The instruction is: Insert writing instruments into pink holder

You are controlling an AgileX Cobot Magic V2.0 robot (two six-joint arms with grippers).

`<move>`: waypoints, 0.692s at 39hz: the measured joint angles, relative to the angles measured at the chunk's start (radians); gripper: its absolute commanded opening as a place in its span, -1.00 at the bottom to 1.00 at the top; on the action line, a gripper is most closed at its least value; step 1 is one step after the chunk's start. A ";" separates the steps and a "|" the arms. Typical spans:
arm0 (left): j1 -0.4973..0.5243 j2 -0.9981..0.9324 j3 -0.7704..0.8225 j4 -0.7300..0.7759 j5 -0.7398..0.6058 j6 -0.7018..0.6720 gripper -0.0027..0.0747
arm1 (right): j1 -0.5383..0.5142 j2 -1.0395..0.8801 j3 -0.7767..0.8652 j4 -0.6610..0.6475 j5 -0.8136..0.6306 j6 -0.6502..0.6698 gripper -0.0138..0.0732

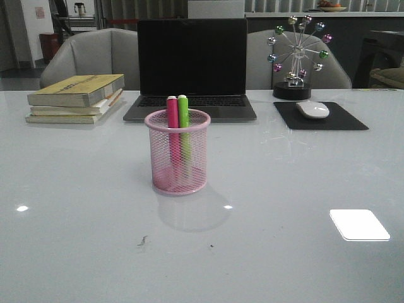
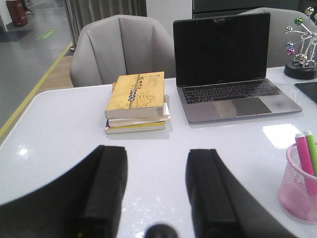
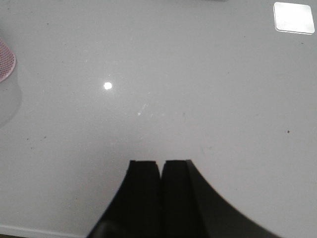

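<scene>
The pink holder point(image 1: 177, 153) stands upright in the middle of the white table. A hot pink marker point(image 1: 172, 123) and a bright green marker point(image 1: 184, 123) stand inside it side by side, their tops above the rim. In the left wrist view the holder point(image 2: 299, 189) shows at the edge with the pink marker point(image 2: 304, 152) and green marker point(image 2: 312, 149) in it. My left gripper point(image 2: 156, 151) is open over bare table, apart from the holder. My right gripper point(image 3: 161, 162) is shut on something thin; only a sliver of the holder point(image 3: 6, 60) shows there. Neither gripper appears in the front view.
A stack of books point(image 1: 77, 98) lies at the back left, a dark laptop point(image 1: 191, 69) behind the holder. A white mouse point(image 1: 312, 109) rests on a black pad point(image 1: 320, 117) at the back right, beside a ball ornament point(image 1: 295, 57). Grey chairs point(image 1: 88, 57) stand beyond the table.
</scene>
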State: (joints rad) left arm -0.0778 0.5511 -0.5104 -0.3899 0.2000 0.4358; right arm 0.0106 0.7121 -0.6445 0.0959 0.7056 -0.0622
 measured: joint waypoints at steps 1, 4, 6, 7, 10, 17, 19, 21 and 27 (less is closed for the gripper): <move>0.000 0.000 0.000 0.000 0.000 0.000 0.01 | 0.000 0.000 0.000 0.000 0.000 0.000 -0.57; 0.000 0.000 0.000 0.000 0.000 0.000 0.01 | 0.000 0.000 0.000 0.000 0.000 0.000 -0.57; 0.000 0.000 0.000 0.000 0.000 0.000 0.01 | 0.000 0.000 0.000 0.002 0.000 0.000 -0.57; 0.000 0.000 0.000 0.000 0.000 0.000 0.01 | 0.000 0.000 0.000 0.002 0.000 0.000 -0.57; 0.000 0.000 0.000 0.000 0.000 0.000 0.01 | 0.000 0.000 0.000 0.002 0.000 0.000 -0.57; 0.000 0.000 0.000 0.000 0.000 0.000 0.01 | 0.000 0.000 0.000 0.002 0.000 0.000 -0.57; 0.000 0.000 0.000 0.000 0.000 0.000 0.01 | 0.000 0.000 0.000 0.002 0.000 0.000 -0.57; 0.000 0.000 0.000 0.000 0.000 0.000 0.01 | 0.000 -0.002 0.000 0.002 0.000 0.000 -0.57; 0.000 0.000 0.000 0.000 0.000 0.000 0.01 | 0.000 -0.040 0.000 0.002 0.000 0.000 -0.57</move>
State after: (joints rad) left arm -0.0778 0.5511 -0.5104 -0.3899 0.2000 0.4358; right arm 0.0106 0.6725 -0.6445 0.0975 0.7056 -0.0622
